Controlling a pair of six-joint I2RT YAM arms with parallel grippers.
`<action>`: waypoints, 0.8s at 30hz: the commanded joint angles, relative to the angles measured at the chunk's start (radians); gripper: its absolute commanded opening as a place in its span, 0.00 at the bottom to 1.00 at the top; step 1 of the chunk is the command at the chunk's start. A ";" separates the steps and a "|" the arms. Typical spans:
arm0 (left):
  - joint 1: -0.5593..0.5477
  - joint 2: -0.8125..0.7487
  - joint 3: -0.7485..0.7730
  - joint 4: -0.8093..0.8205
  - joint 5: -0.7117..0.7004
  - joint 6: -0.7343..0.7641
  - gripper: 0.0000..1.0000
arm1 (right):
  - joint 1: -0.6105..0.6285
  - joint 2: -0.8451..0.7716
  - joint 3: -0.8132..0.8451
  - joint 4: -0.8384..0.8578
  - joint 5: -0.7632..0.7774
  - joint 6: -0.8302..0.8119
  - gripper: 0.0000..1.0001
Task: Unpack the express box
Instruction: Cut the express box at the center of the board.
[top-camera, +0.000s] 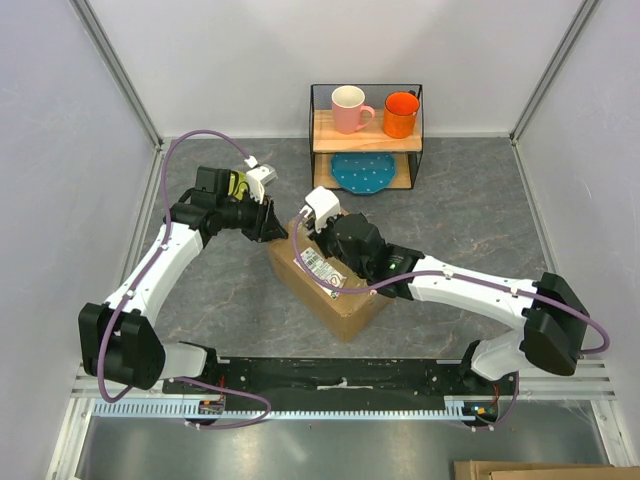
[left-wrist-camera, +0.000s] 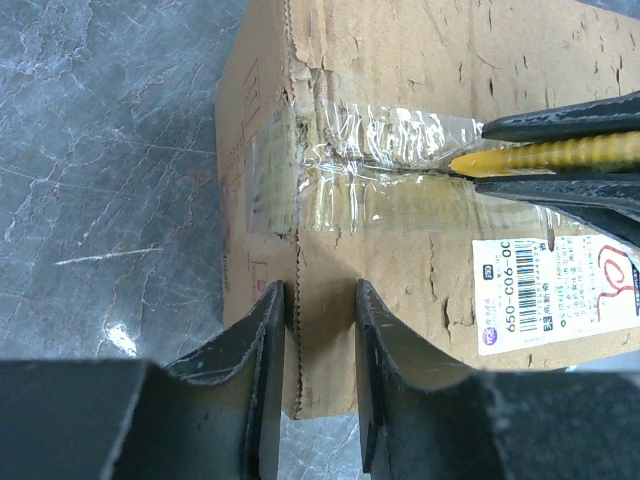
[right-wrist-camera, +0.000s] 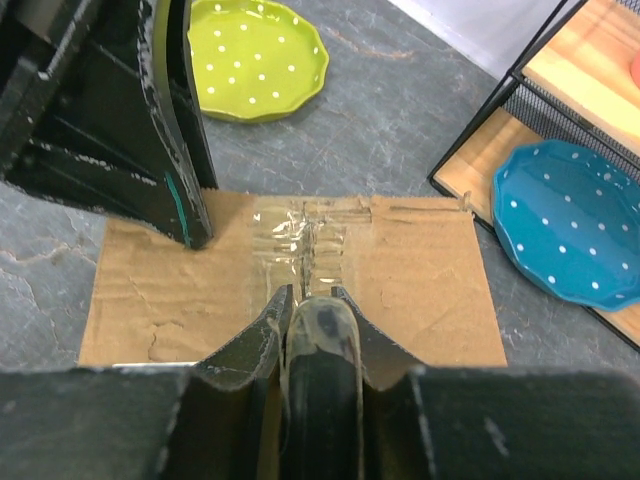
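Overhead, two wrist close-ups, shared express box (top-camera: 350, 305)

Grey marbled bench (top-camera: 460, 210) carries the express box (top-camera: 345, 305) at centre, a green dotted plate (right-wrist-camera: 255, 55) near its far end, and at the back a wire shelf (top-camera: 322, 128) with a pink mug (top-camera: 349, 108), an orange mug (top-camera: 400, 114) and a blue plate (top-camera: 363, 173).

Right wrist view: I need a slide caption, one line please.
Right gripper holds a tool at the taped seam of the express box; green plate and blue plate beyond.
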 joint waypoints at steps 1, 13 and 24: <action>0.006 0.017 -0.024 -0.073 -0.162 0.045 0.27 | 0.007 -0.046 -0.019 -0.076 0.052 -0.007 0.00; 0.005 0.011 -0.021 -0.076 -0.184 0.042 0.26 | 0.034 -0.143 -0.048 -0.171 0.075 0.024 0.00; 0.005 0.008 -0.019 -0.076 -0.207 0.041 0.25 | 0.077 -0.243 -0.105 -0.235 0.130 0.084 0.00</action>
